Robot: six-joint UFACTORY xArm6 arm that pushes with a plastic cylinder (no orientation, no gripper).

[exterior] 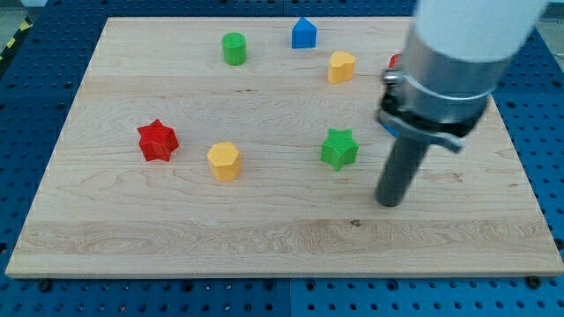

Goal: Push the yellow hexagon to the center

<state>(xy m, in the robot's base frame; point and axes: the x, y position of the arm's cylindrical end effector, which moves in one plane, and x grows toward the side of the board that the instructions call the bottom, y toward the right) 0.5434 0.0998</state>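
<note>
The yellow hexagon (224, 161) lies on the wooden board (264, 238), left of the middle. My tip (389, 202) rests on the board far to the hexagon's right, just right of and below the green star (339, 148). The green star lies between my tip and the hexagon. My tip touches no block.
A red star (158, 141) lies left of the hexagon. A green cylinder (233, 48), a blue house-shaped block (304, 33) and a yellow-orange block (341, 67) lie near the view's top. A red block (394, 62) and a bit of blue (386, 129) peek from behind the arm.
</note>
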